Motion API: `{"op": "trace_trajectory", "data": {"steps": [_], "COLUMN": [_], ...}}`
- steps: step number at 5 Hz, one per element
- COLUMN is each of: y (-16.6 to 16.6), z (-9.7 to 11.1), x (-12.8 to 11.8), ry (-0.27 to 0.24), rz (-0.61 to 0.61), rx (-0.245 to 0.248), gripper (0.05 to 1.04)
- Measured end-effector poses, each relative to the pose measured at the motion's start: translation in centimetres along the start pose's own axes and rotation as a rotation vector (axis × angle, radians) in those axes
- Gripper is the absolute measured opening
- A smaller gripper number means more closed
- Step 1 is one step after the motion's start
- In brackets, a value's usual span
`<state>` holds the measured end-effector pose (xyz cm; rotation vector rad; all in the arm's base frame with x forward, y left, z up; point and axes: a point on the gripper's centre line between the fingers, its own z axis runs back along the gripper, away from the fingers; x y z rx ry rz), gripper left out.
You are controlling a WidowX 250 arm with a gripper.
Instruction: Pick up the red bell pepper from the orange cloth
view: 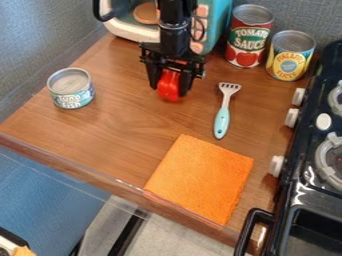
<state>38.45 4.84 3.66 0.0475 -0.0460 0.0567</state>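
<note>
Gripper (169, 89) closed partway, fingers on both sides of glossy red plastic-looking obj. (169, 85). Obj. directly btwn them, long axis approx. along fingers, nr worktop's (113, 120) back edge; contact w/ wood unclear.

The cloth (202, 178) is plain orange, the counter (113, 117) brown with wood grain. The spatula (224, 111) pairs a pale blue-green handle with a light head. Bright red, perhaps slightly glossy, colours the object (170, 86) in the black end effector (172, 84). The stove (304, 185) is black with white knobs.
</note>
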Motion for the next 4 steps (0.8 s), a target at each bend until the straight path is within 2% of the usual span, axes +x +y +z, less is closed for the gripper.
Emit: {"op": "trace_trajectory", "data": {"steps": [1,3,4], "y": [0.1,-0.1,-0.2], "z": [0.2,4.6,5.9], "x": [0.0,0.1,-0.4], "ry": [0.011,-0.065,-0.071], "rz": [-0.011,-0.023,-0.038], "rx": [0.009,0.001,-0.007], "gripper": [1.009,1.0,1.0]}}
